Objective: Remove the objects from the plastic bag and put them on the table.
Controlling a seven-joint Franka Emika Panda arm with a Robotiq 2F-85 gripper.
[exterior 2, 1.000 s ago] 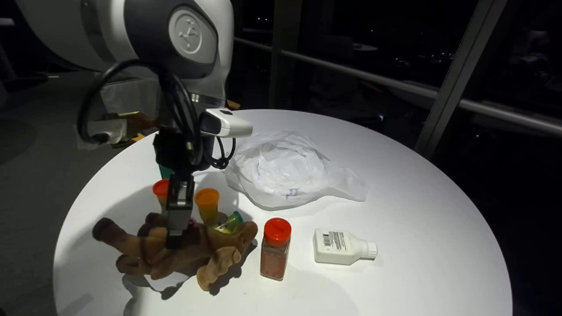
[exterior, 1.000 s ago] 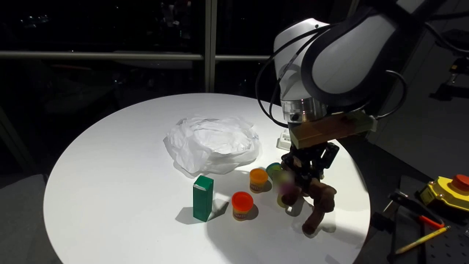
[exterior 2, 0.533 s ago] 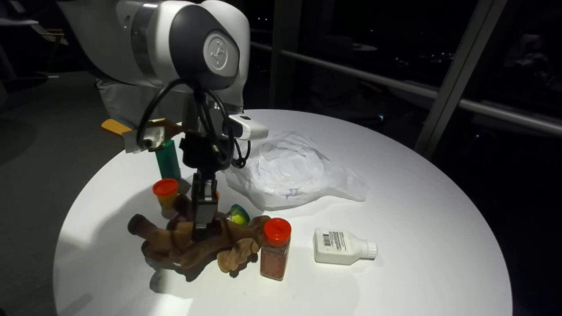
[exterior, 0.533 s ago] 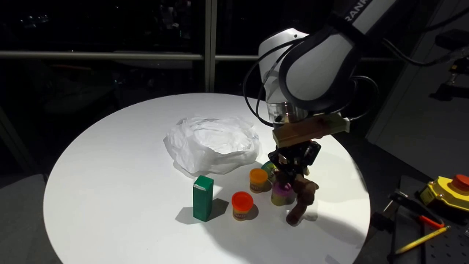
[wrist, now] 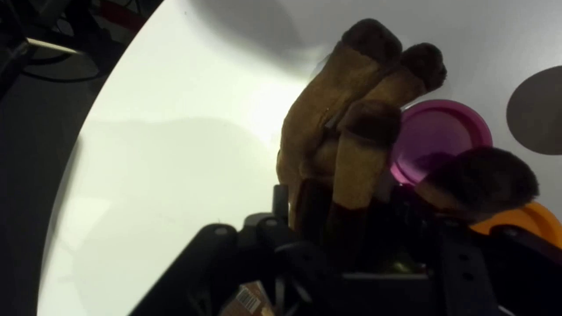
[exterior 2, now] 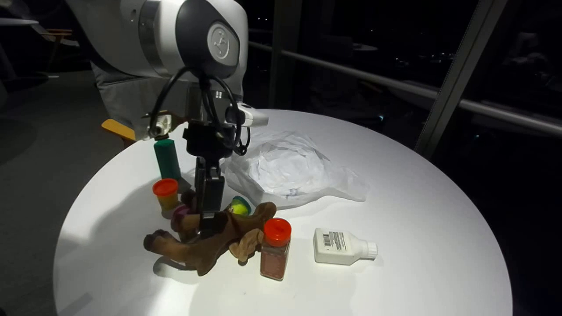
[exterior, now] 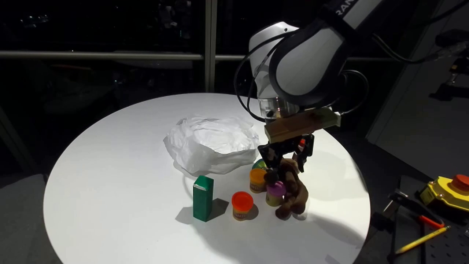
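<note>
Brown plush toy [wrist: 307, 131], 4 dark-tipped legs [wrist: 358, 171], crumpled white plastic bag [exterior: 203, 152]

A pencil [exterior: 422, 240] lies near a yellow box [exterior: 444, 195]; a rail [exterior: 102, 55] crosses dark windows [exterior: 110, 29].

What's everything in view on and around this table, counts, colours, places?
table: one, white, mid-scene
plastic bag: one, white, on table
box: one, green, upright on table
red-lidded tub: one, red, near box
plush toy: one, brown, on table
purple-lidded tub: one, purple, beside plush toy
orange-lidded tub: one, orange, near plastic bag
teal-lidded tub: one, teal, near plush toy
red-capped bottle: one, brown, near plush toy
white bottle: one, white, lying on table
pencil: one, yellow, off table
red button: one, red, off table
arm: one, white and black, over table
claw: one, black, open, at plush toy
</note>
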